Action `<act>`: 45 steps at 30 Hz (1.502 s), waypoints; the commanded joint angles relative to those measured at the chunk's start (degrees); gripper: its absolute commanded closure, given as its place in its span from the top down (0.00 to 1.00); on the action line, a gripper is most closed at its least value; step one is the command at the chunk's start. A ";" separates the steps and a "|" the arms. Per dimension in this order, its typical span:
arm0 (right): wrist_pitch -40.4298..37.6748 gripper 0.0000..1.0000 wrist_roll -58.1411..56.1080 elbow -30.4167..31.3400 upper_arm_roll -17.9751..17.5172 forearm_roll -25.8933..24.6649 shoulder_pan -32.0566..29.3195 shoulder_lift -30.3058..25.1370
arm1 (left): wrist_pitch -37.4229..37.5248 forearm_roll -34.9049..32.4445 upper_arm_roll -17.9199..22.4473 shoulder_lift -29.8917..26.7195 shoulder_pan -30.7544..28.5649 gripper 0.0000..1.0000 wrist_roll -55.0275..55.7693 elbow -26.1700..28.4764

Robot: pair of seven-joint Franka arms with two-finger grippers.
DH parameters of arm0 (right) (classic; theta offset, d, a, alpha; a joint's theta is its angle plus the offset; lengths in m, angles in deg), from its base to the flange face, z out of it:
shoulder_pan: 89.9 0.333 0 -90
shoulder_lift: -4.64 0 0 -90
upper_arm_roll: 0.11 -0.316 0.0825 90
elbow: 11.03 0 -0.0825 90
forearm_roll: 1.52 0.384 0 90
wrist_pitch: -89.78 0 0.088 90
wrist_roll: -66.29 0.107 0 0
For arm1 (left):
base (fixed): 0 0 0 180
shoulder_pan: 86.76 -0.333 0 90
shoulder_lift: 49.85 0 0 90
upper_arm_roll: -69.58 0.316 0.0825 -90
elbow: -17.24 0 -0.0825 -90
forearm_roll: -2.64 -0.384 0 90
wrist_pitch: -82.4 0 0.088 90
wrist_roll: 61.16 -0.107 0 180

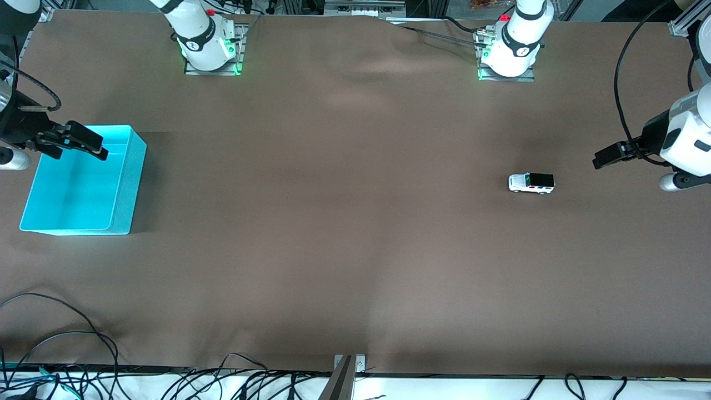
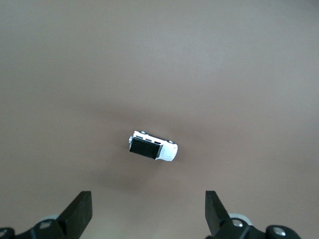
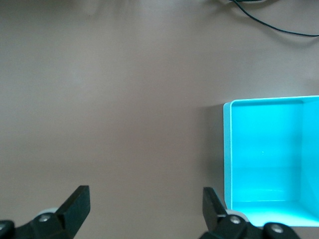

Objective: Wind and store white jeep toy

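The white jeep toy, with a black roof and black wheels, stands on the brown table toward the left arm's end. It also shows in the left wrist view. My left gripper hangs open and empty in the air beside the jeep, apart from it; its fingertips are spread wide. The cyan bin stands at the right arm's end and is empty. My right gripper is open and empty over the bin's edge; the bin's corner shows in the right wrist view.
Black cables lie along the table's edge nearest the front camera. A metal bracket sits at the middle of that edge. The two arm bases stand at the edge farthest from the camera.
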 commanded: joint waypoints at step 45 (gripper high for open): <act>0.13 1.00 0.43 -0.58 0.15 -3.12 1.44 1.35 | -14.25 -1.25 -0.62 2.85 -0.21 1.00 71.75 17.68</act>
